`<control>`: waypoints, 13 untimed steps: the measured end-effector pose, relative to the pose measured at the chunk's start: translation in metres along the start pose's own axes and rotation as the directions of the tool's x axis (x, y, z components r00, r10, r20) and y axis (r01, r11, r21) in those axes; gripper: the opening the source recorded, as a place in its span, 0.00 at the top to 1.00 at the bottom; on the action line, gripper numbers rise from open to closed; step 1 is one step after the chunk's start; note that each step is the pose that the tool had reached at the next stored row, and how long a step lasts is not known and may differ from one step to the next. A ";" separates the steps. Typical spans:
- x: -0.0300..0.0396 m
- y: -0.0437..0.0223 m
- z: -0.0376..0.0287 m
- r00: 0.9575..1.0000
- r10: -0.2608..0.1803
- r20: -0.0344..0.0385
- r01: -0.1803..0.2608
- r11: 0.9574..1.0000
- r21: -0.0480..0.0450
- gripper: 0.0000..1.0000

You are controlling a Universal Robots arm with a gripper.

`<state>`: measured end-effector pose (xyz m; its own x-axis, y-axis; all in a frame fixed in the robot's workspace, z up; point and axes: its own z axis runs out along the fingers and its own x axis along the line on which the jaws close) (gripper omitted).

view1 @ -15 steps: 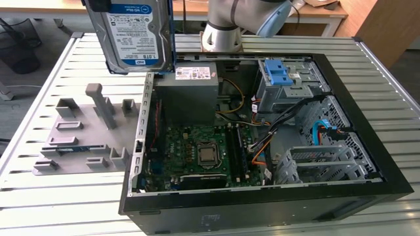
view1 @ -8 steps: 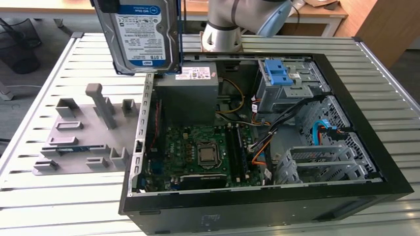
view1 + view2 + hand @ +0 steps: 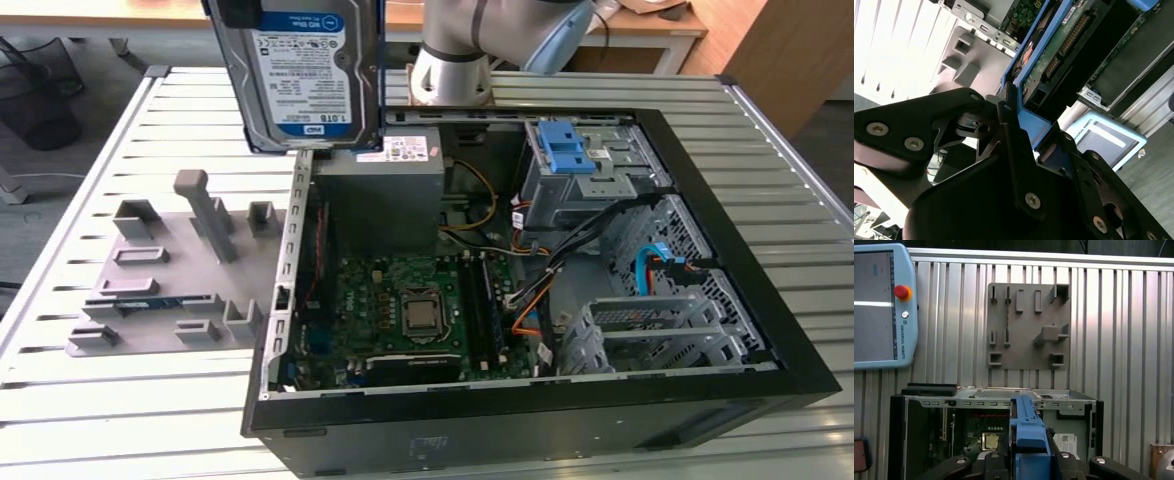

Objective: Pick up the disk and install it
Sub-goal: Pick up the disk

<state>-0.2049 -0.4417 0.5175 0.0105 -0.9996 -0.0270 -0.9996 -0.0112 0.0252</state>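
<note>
**Disk held upright in the jaws above the open computer case**

The disk [image 3: 304, 75] hangs in the air at the top of the exterior view, toward the exterior view's left. It is off the worktop [image 3: 80, 400] and clear of everything under it. It stands on end with its long axis running up and down. Its white-and-blue label faces the camera; the label carries small print, not read out here.

The jaws are pressed onto the disk's blue carrier bracket, one on each side. In both wrist views the bracket [image 3: 1024, 125] [image 3: 1029, 432] runs straight out from between them, so the disk's long axis continues the line of the jaws. The arm [image 3: 461, 50] rises behind the case.

The disk's lower edge sits just above the far corner of the computer case [image 3: 747, 330], over the grey power supply [image 3: 380, 195]. The case lies open on its side, with the motherboard [image 3: 414, 310] showing. A metal drive cage [image 3: 574, 150] topped by a blue latch is across the case toward the exterior view's right, well apart from the disk.

A grey fixture plate [image 3: 160, 270] lies beside the case. A teach pendant [image 3: 879, 305] rests on the worktop.
</note>
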 end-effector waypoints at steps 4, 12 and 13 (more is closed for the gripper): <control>0.0009 -0.0051 -0.0002 1.000 0.000 0.000 0.000 1.000 0.000 0.64; 0.0027 -0.0140 -0.0004 1.000 0.000 0.000 0.000 1.000 0.000 0.64; 0.0029 -0.0152 -0.0005 1.000 0.000 0.000 0.000 1.000 0.000 0.64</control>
<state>-0.1897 -0.4445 0.5175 0.0105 -0.9996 -0.0270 -0.9996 -0.0112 0.0255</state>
